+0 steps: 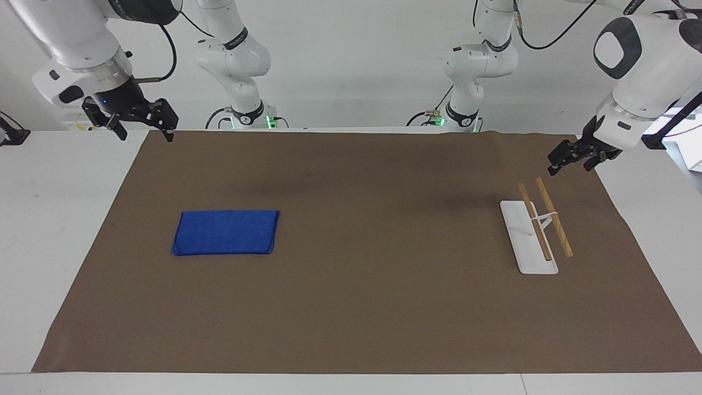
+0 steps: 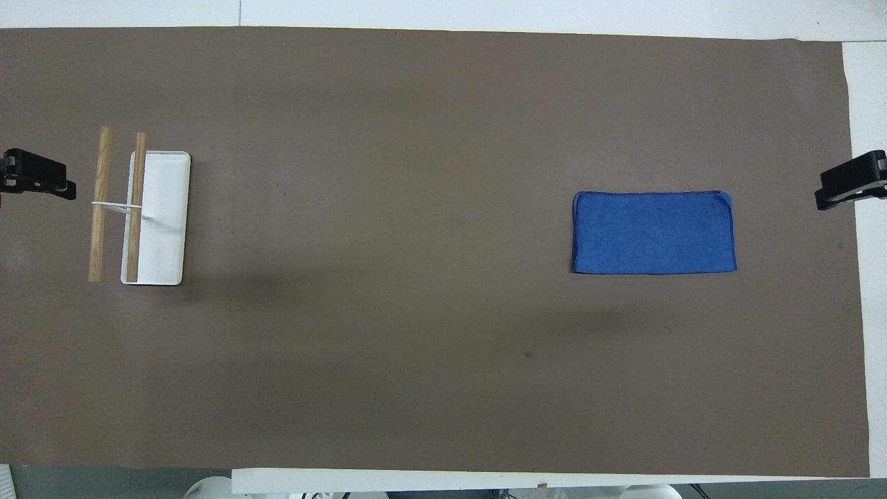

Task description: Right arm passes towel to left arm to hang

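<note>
The blue towel lies flat and folded on the brown mat toward the right arm's end; it also shows in the overhead view. The rack, a white base with two wooden rods, stands toward the left arm's end, and shows in the overhead view. My right gripper is open and empty, up in the air over the mat's edge at its own end, apart from the towel. My left gripper is open and empty, raised beside the rack.
The brown mat covers most of the white table. Both arm bases stand at the table's robot end.
</note>
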